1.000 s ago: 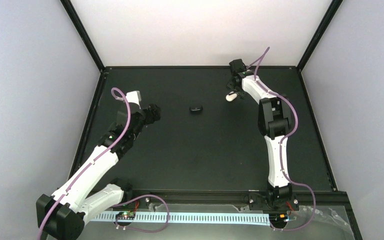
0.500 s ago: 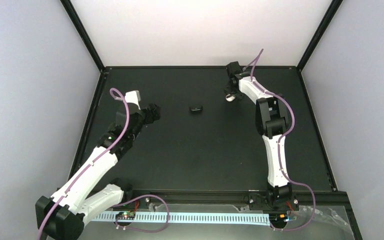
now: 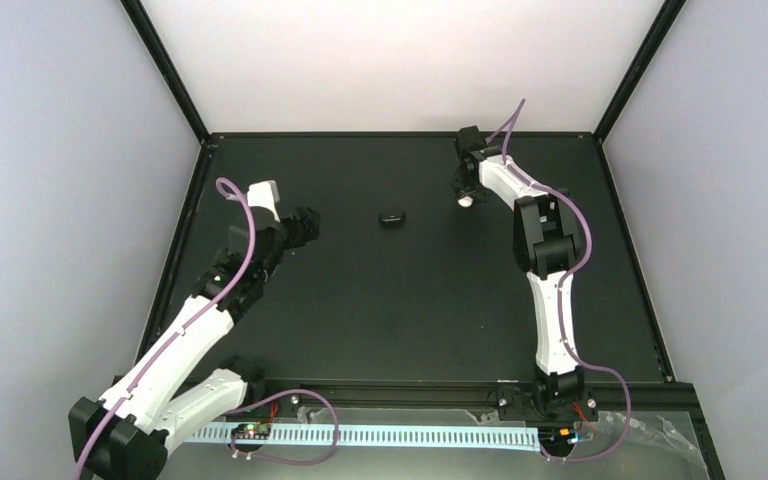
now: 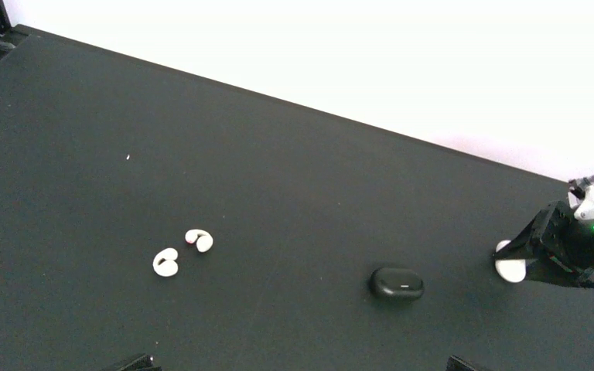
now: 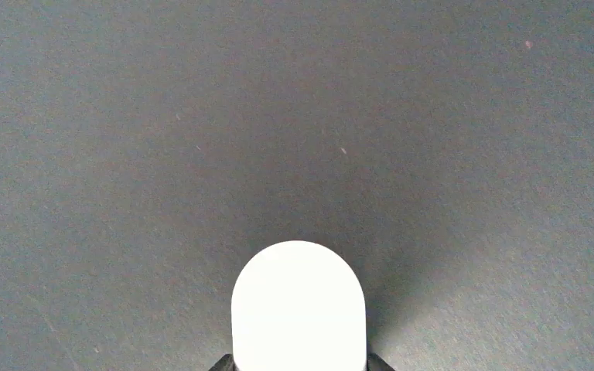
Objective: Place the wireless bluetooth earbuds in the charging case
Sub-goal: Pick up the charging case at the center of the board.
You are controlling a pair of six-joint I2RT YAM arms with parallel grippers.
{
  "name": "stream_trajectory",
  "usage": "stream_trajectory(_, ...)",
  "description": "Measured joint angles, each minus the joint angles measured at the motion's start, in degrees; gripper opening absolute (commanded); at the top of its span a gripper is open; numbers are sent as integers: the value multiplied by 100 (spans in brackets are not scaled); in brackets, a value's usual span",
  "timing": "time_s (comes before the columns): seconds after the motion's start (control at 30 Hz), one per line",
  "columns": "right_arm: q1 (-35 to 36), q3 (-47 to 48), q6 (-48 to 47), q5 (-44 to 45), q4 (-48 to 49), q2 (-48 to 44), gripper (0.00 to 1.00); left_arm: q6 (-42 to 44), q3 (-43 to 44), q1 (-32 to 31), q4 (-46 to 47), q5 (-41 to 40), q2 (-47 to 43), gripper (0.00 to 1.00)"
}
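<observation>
- No lettering can be read anywhere. The small smooth black oval charging case [image 4: 397,284] is too small in every view to show any mark, and two green lights glow on the right arm's wrist.
- The right arm is stretched far forward with its elbow raised. Its wrist bends down so that the right gripper [image 3: 465,196] points at the matte black table [image 3: 400,300] near the far edge.
- A white round-ended piece [image 5: 298,305] stands between that gripper's black fingertips [image 5: 225,362], which flank its sides. The frame's lower edge cuts them off, so whether they press on it cannot be told, nor what the piece is.
- The left arm slants forward from its base, with the left gripper [image 3: 305,226] held above the table. Its fingers are spread wide with nothing between them, and only their tips [image 4: 133,361] show in the wrist view.
- The case lies flat ahead of the left gripper, toward its right finger, and just to the left of the right gripper.
- The two tiny white rounded earbuds [image 4: 183,252] lie side by side ahead of the left gripper, toward its left finger. They are well apart from the case and cannot be made out from above.
</observation>
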Motion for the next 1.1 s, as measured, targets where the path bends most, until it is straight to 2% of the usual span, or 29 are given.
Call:
stream_trajectory(0.1,35,-374,-105,11,92,-240,32,-4,-9,0,9,22,-24,99)
stream_trajectory(0.23,186,-1440,-144,7,319,-966,30,-15,-33,-2,17,68,-33,99)
stream_trajectory(0.57,1189,-4531,-7,-131,1143,-3862,30,-52,-33,0,35,109,-72,99)
stream_trajectory(0.8,1805,-6544,695,-363,1440,-5466,30,-101,-33,0,37,205,-70,99)
stream_trajectory(0.9,2072,-6977,1093,-387,1493,-5755,29,-120,-33,-2,39,286,-59,99)
stream_trajectory(1.1,2385,-7160,1864,-382,1794,-5967,30,-140,-48,-2,39,326,-44,99)
